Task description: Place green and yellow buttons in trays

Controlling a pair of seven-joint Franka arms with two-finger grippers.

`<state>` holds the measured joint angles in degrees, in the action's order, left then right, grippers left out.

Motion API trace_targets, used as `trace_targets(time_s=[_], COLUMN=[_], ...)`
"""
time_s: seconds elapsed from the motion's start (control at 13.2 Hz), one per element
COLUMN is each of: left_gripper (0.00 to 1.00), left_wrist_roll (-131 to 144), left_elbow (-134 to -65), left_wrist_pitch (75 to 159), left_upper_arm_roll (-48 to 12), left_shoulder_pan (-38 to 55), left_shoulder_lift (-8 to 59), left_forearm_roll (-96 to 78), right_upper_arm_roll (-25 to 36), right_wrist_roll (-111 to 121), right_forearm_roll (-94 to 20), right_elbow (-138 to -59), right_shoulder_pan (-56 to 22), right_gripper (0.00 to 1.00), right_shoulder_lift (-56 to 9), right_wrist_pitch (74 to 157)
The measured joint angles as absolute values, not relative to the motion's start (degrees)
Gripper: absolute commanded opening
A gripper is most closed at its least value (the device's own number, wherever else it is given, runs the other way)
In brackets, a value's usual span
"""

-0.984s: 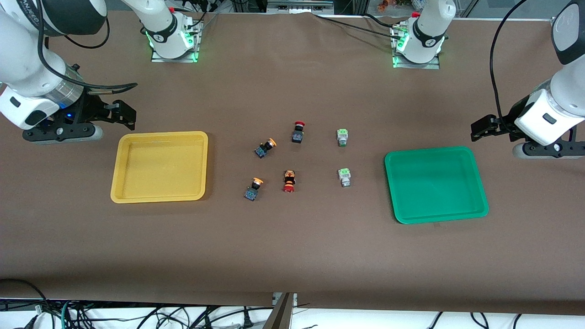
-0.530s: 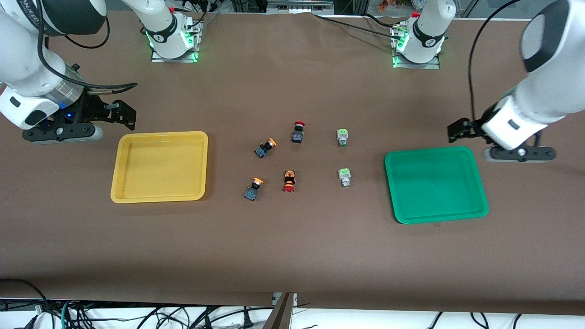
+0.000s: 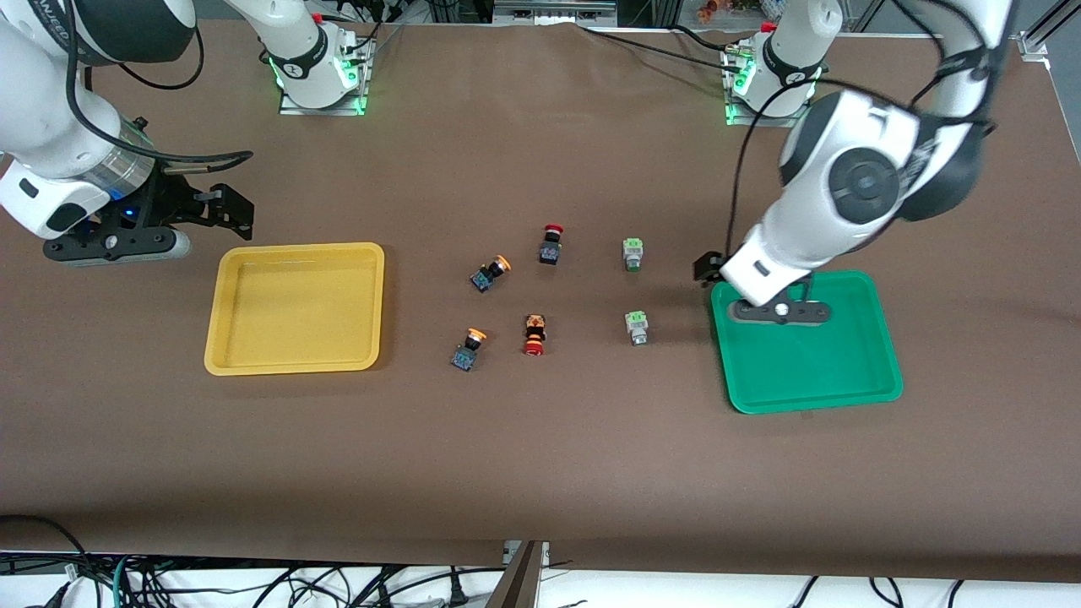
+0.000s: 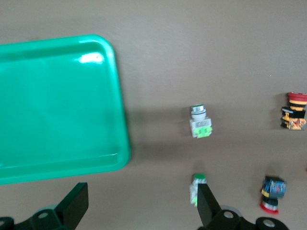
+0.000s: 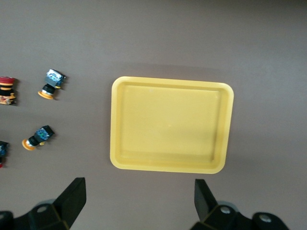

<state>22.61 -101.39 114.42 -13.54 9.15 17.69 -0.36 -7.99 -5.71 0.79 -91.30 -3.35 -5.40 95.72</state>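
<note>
Pale green square back ends on two green buttons (image 3: pixel 633 252), both lying on bare tabletop (image 3: pixel 540 456) beside the green tray (image 3: pixel 878 384). We note left gripper (image 3: pixel 708 268) over that tray's rim, jaws wide; right gripper (image 3: pixel 230 211) waits near the yellow tray (image 3: pixel 221 359), jaws wide.

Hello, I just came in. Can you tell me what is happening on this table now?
Nothing is sorted yet. The left gripper, open and empty, is over the table beside the green tray, near the two green buttons. The right gripper waits open beside the yellow tray. Both yellow buttons and two red-capped switches lie between the trays.
</note>
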Motion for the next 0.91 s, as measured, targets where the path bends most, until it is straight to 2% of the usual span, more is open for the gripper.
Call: trace_targets(time_s=[0.3,0.68,0.91], left_gripper=[1.00,1.00,1.00], left_wrist_roll=[29.86,33.08,36.59], left_elbow=[-110.37,-117.42,-121.08], left_wrist_pitch=[128.25,134.98,138.76], left_upper_arm_roll=[-16.06,-16.62,-17.54], left_shoulder_pan=[11.12,13.47,15.46], left_shoulder_lift=[20.67,22.70,22.80], left_forearm_roll=[-0.34,-0.34,-0.34], right_upper_arm_roll=[-7.69,-7.69,-7.75], right_wrist_roll=[-5.71,-5.70,-5.66], right_forearm_roll=[-0.24,-0.24,-0.25], right_elbow=[-91.28,-91.27,-91.26], right_shoulder_pan=[-3.12,-3.12,-3.15], right_gripper=[1.00,1.00,1.00], right_shoulder_lift=[-5.40,-5.40,-6.35], right_wrist_pitch=[95.71,96.66,102.84])
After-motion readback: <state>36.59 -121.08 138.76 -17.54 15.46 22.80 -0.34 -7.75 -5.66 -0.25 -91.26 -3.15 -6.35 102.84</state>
